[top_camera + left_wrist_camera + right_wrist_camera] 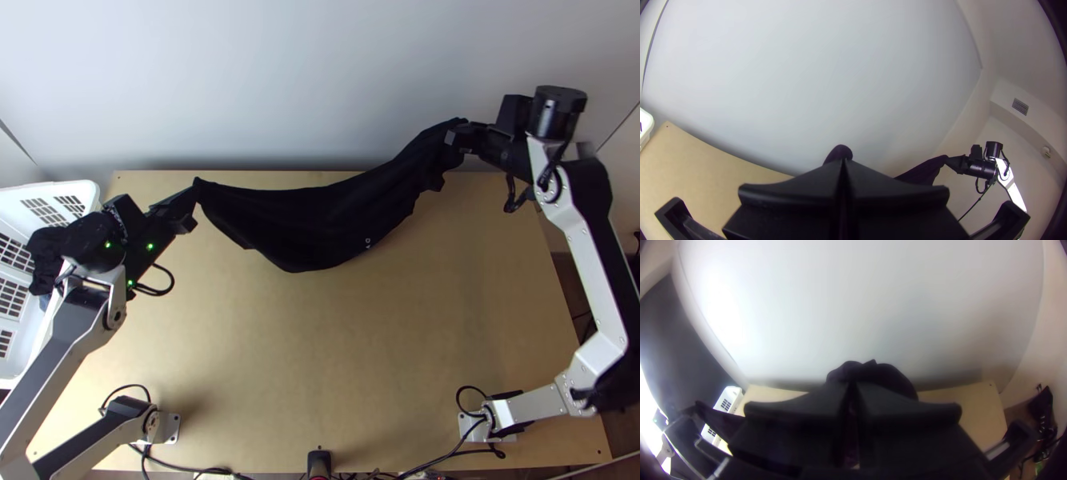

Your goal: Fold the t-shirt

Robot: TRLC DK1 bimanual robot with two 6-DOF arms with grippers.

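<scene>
Shirt (pixel 308 224) hangs slung over the bench (pixel 336 376), one end nipped in the left pincer (pixel 194 192), the other bunched in the right pincer (pixel 457 136). It looks light and limp, prone to sagging; I'd grip well-separated corners so it drapes flat.

The top view is taken from high over the near edge of the table (pixel 336 360), well apart from the left gripper (pixel 193 195) and the right gripper (pixel 458 134), and is directed steeply down. Each wrist view is taken from close behind its own gripper and is directed past the fingertips toward the wall (pixel 320 80). In the left wrist view, the right gripper is included farther off. Wall, table and the white basket (pixel 50 189) near the left gripper are shared by all three views.
</scene>
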